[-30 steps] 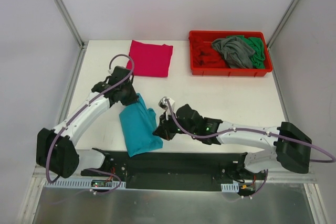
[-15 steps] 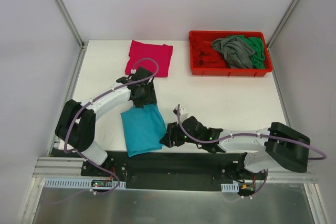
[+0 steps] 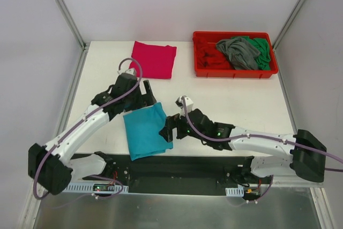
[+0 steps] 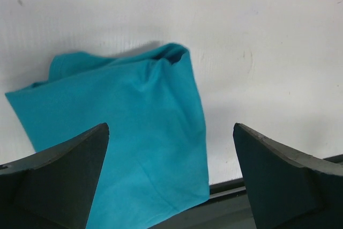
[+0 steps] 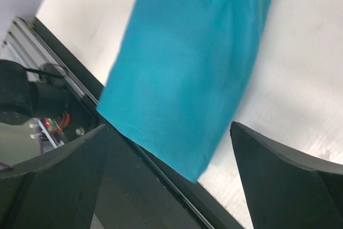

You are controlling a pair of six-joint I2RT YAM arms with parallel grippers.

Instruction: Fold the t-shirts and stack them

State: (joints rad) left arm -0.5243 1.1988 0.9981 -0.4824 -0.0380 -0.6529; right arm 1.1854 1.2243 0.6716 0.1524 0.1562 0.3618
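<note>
A folded teal-blue t-shirt (image 3: 144,132) lies flat at the table's near edge, its front corner hanging over the black rail. My left gripper (image 3: 140,100) hovers just behind its far edge, open and holding nothing. In the left wrist view the teal shirt (image 4: 123,132) fills the space under the left gripper (image 4: 170,130). My right gripper (image 3: 167,127) sits at the shirt's right edge, open too. The right wrist view has the teal shirt (image 5: 187,79) beyond the right gripper (image 5: 169,128). A folded magenta-pink t-shirt (image 3: 154,59) rests at the back.
A red tray (image 3: 199,71) stands at the back right, holding a crumpled grey shirt (image 3: 238,51), a green one (image 3: 262,46) and a red one (image 3: 206,53). The black mounting rail (image 3: 187,164) runs along the table's near edge.
Both grippers have gone from shut to open and let go of the teal shirt. It now lies flatter, folded over to the right. The left arm swung right, then drew back.
</note>
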